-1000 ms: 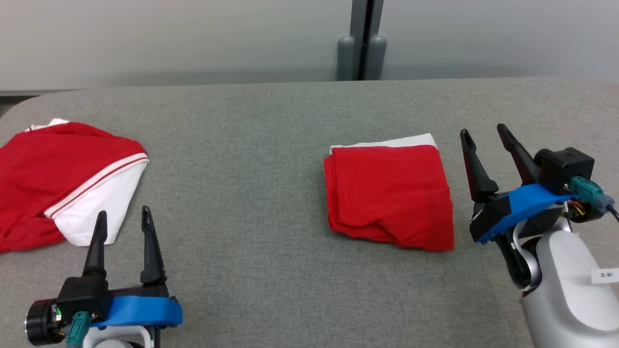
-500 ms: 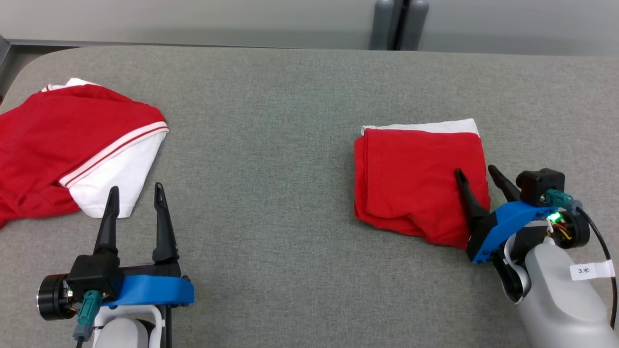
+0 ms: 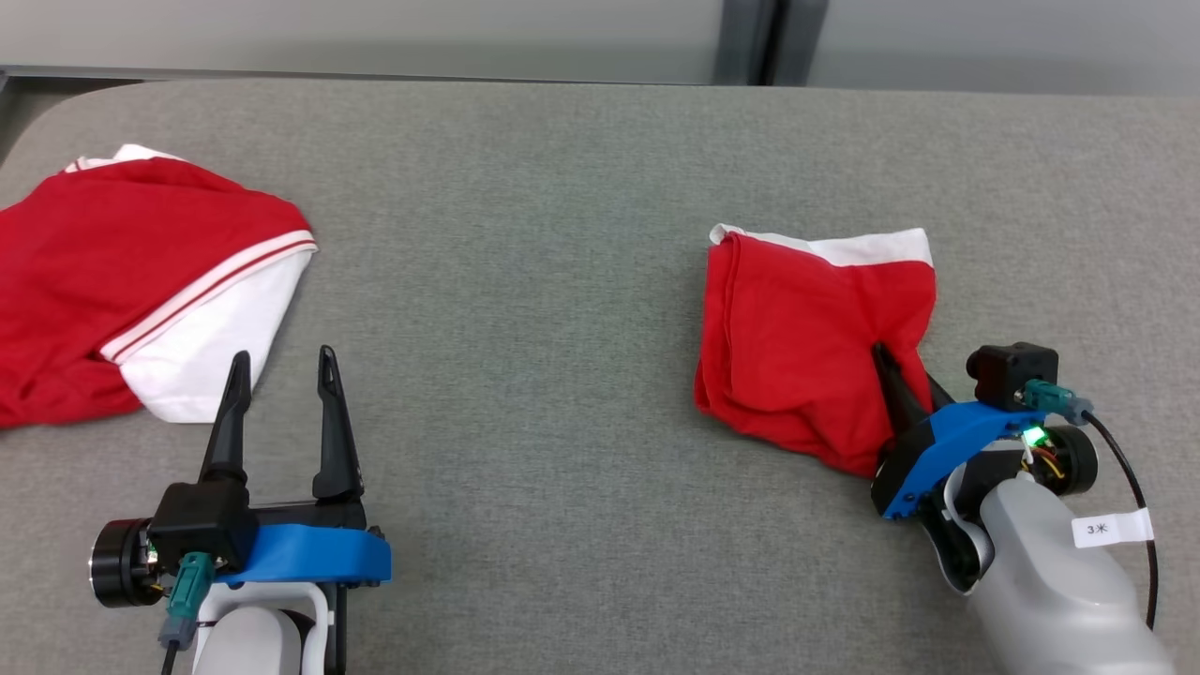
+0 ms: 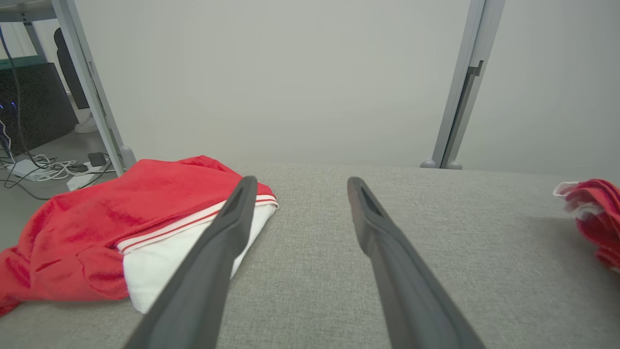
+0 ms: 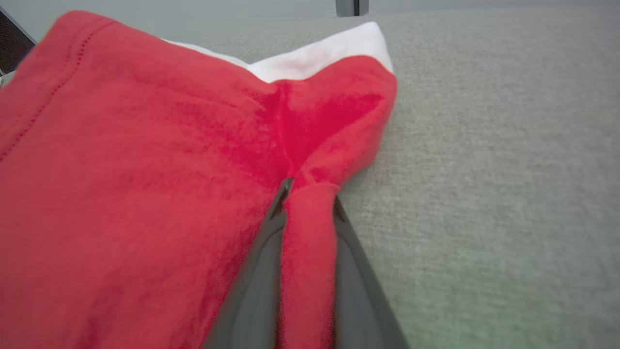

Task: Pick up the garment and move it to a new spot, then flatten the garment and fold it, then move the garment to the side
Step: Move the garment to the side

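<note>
Red cloth bunches between the closed jaws of the right gripper (image 3: 902,370): the folded red-and-white cloth garment (image 3: 797,337), pinched at its right edge, spreads leftward from them on the grey fabric tabletop (image 3: 544,281), the wide-open left gripper (image 3: 284,356) well apart.

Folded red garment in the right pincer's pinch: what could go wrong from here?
1. The right pincer nips only a narrow ridge at the right edge of the folded red cloth garment with a white band; it may hold just the top layer, so lifting could undo the folds.
2. Held at one edge, the rest could drag and bunch on the grey fabric table; the open left pincer sits far off, giving no support.
</note>
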Motion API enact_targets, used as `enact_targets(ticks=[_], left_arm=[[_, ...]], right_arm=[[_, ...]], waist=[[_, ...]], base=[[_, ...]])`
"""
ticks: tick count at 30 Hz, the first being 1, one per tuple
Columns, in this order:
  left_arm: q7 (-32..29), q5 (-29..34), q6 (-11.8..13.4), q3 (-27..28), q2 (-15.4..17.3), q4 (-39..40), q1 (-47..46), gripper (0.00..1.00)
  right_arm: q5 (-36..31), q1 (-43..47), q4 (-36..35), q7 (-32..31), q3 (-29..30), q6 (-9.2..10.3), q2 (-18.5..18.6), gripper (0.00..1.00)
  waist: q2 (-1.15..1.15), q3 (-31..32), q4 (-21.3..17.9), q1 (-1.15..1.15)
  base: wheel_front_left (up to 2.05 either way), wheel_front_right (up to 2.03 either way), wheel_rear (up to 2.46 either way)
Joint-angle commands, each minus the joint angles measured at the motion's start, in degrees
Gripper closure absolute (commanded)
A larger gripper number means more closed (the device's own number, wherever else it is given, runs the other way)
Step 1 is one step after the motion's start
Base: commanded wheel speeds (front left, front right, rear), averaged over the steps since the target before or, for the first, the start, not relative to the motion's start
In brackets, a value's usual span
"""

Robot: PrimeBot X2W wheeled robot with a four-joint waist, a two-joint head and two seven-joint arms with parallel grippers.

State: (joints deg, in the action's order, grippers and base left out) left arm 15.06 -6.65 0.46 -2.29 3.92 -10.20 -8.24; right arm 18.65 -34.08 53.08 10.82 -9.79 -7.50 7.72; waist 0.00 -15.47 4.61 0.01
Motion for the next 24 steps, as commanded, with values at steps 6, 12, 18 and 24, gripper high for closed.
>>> enact_targets(ticks=[6,12,18,24], left_arm=[[0.2,0.7,0.0,0.3,0.1,0.8,-1.7,0.0],[0.2,1.4,0.3,0.8,0.8,2.1,-3.2,0.0],[0.2,2.4,0.4,0.9,2.1,3.4,-5.2,0.0],[0.2,3.2,0.5,0.7,3.1,4.4,-7.7,0.0]], right_arm=[[2.6,-1.9,-0.5,2.9,-2.1,0.01,2.8,1.0],[4.5,0.2,-4.2,4.2,-2.0,0.0,7.0,1.0],[5.7,2.6,-9.9,4.4,0.8,0.0,10.1,1.0],[4.6,1.4,-15.0,4.4,2.5,0.0,10.8,1.0]], waist=[[0.0,-1.5,-2.9,-0.01],[0.0,-3.9,-7.6,-0.01],[0.0,-6.7,-12.4,-0.01],[0.0,-9.3,-15.0,-0.01]], base=[[0.0,0.0,0.0],[0.0,0.0,0.0],[0.0,0.0,0.0],[0.0,0.0,0.0]])
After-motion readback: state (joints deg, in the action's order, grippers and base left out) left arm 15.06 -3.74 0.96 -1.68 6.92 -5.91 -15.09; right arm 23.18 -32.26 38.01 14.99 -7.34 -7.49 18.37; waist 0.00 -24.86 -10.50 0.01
